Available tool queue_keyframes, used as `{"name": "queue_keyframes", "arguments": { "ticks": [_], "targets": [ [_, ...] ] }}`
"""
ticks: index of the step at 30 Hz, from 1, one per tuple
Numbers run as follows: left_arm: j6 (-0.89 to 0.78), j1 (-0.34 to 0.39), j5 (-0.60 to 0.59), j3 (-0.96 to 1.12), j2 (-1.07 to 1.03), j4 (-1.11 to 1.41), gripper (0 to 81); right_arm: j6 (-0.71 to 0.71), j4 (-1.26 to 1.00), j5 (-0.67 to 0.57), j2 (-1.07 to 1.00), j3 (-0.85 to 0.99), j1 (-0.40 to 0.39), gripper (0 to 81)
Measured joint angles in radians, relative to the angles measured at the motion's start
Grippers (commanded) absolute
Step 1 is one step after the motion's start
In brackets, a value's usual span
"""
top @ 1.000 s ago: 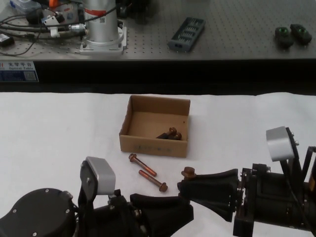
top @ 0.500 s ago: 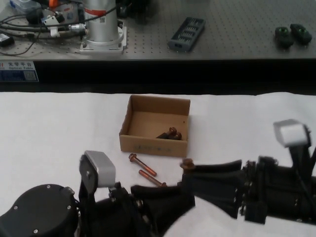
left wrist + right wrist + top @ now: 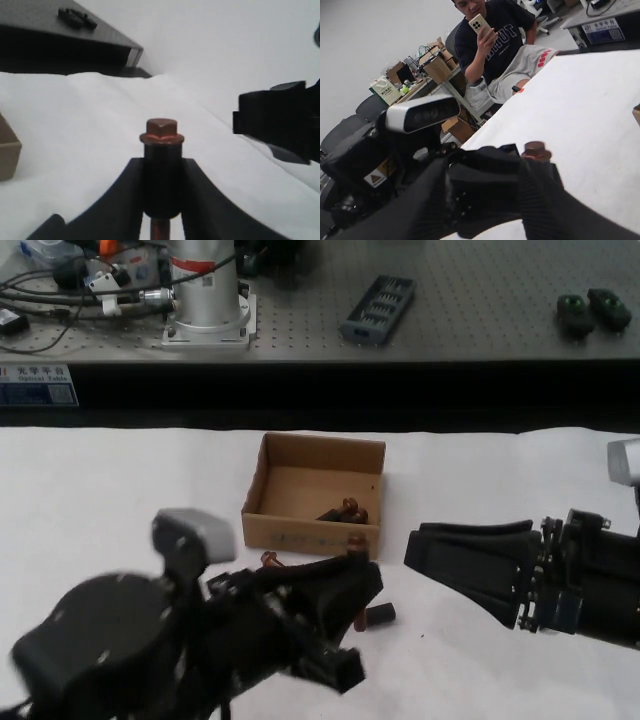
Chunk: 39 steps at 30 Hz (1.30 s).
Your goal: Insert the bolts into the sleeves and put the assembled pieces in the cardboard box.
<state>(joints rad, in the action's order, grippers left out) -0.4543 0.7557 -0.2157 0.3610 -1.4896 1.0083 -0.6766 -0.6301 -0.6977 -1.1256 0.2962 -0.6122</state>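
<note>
Left claw is clamped on a black sleeve with the copper bolt already through it, head poking up mid-frame. In the high view the cardboard box sits centre frame, just above that claw, with two finished pieces inside. Right claw, right of centre, is spread and empty. I'd clear the front wall, go low, then release so nothing bounces out.

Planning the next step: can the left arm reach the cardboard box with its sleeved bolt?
Probably yes: the open cardboard box lies ahead of the left gripper holding the sleeved bolt; the right gripper stands aside.
</note>
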Motion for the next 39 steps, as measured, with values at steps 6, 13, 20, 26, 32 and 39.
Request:
{"name": "queue_keyframes", "arguments": {
  "ticks": [6, 13, 20, 26, 32, 39],
  "targets": [
    [0.167, -0.102, -0.036, 0.158, -0.001, -0.298, 4.4, -0.026, 0.116, -0.067, 0.0, 0.0, 0.0, 4.3],
    [0.3, -0.321, -0.109, 0.379, -0.086, -0.557, 4.4, -0.018, 0.153, -0.092, 0.0, 0.0, 0.0, 4.3],
    [0.374, -0.384, -0.166, 0.567, -0.226, -0.702, 4.4, 0.031, 0.245, -0.076, 0.029, 0.0, 0.0, 4.3],
    [0.461, -0.38, -0.192, 0.658, -0.33, -0.791, 4.4, 0.071, 0.322, -0.046, 0.085, 0.0, 0.008, 4.3],
    [0.464, -0.38, -0.192, 0.69, -0.391, -0.821, 4.4, 0.078, 0.336, -0.037, 0.124, 0.003, 0.023, 4.3],
    [0.502, -0.38, -0.199, 0.722, -0.429, -0.844, 4.4, 0.082, 0.372, -0.048, 0.136, 0.05, 0.046, 4.3]
  ]
}}
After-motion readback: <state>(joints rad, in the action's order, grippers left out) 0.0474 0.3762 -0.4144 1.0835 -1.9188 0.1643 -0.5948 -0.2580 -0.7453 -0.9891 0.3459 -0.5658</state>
